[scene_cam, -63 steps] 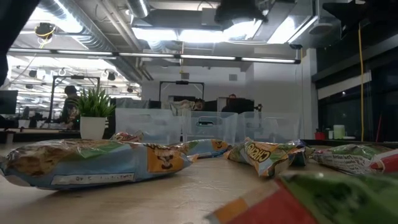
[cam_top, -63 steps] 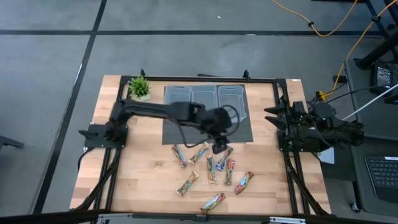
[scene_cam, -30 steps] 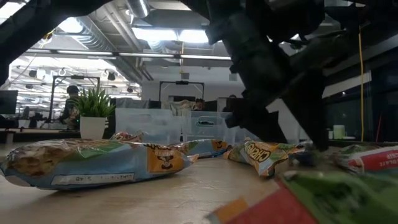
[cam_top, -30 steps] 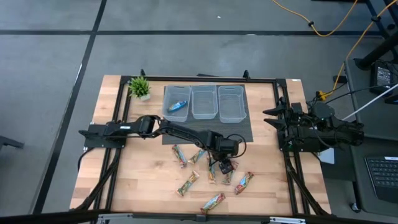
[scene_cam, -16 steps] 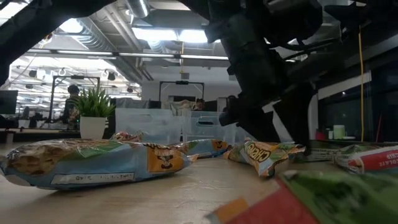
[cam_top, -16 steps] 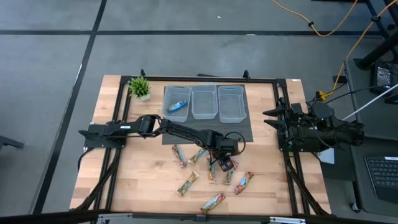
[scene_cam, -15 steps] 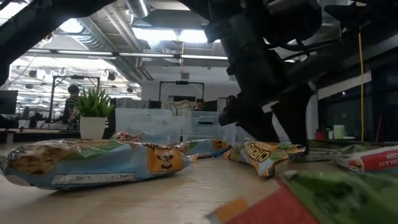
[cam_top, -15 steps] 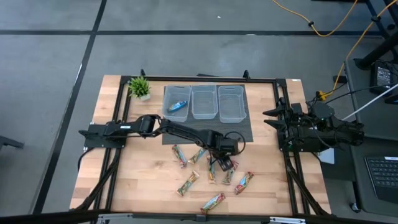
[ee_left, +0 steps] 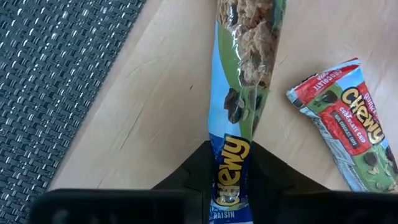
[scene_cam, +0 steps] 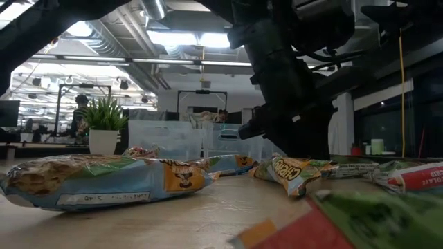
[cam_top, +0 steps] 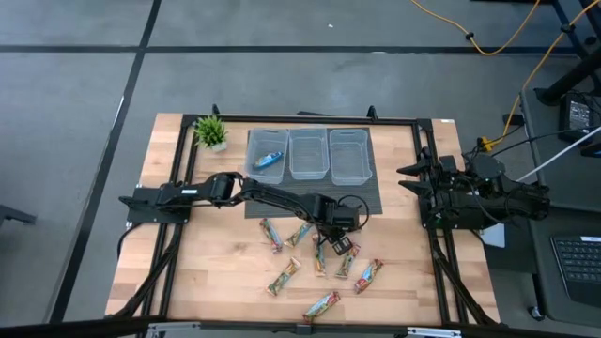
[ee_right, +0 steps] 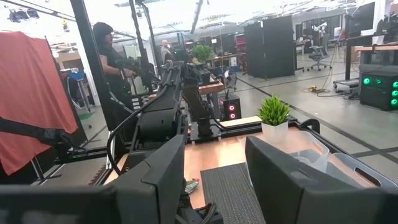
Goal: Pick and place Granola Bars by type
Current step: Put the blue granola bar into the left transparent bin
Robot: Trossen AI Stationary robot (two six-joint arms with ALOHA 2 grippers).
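Blue-wrapped granola bar (ee_left: 235,149) sits pinched between the left gripper (ee_left: 231,186) jaws, just beside the grey mat (ee_left: 50,81); right gripper (ee_right: 214,180) jaws stand apart.

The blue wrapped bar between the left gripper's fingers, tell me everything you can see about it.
The blue bar is a slim granola bar in a shiny wrapper, blue at one end with "Chewy" and "raisin" printed on it, green along one side, with a picture of oats and dark raisins. It lies flat on the wooden table, beside the grey woven mat. The left gripper pinches its blue end from both sides. A red chocolate chip bar lies close by, not touching.
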